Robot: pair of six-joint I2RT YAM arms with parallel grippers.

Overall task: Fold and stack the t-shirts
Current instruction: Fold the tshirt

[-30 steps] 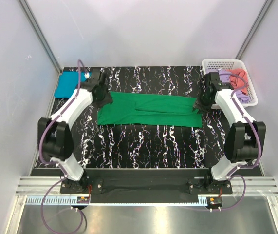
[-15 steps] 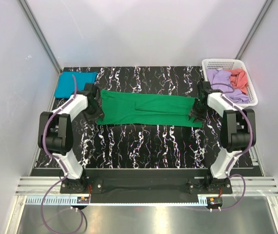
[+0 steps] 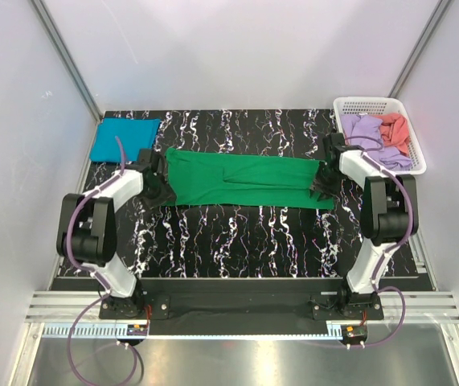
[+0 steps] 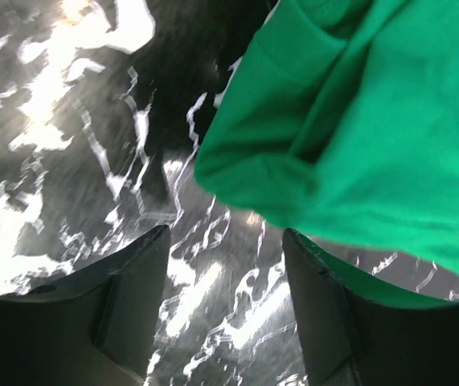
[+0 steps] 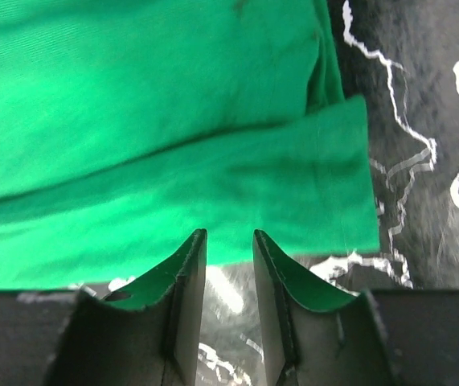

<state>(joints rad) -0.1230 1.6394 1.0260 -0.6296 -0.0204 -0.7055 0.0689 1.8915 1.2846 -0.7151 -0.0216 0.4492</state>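
A bright green t-shirt [image 3: 245, 181], folded into a long band, lies flat across the middle of the table. My left gripper [image 3: 158, 189] sits low at the shirt's left end. In the left wrist view the left gripper [image 4: 225, 241] is open over bare table, with the green cloth [image 4: 358, 121] just ahead and nothing between the fingers. My right gripper [image 3: 323, 185] is at the shirt's right end. In the right wrist view the right gripper [image 5: 229, 237] stands narrowly open, its tips at the near edge of the green cloth [image 5: 173, 121]. A folded teal-blue t-shirt [image 3: 123, 138] lies at the back left.
A white lattice basket [image 3: 366, 100] at the back right corner holds a lilac shirt [image 3: 366, 129] and a coral shirt [image 3: 395, 127]. The tabletop is black with white marbling [image 3: 237, 241]. Grey walls close in on both sides.
Both grippers came down at the ends of the green shirt. The left gripper opened wider and now sits off the cloth's left edge.
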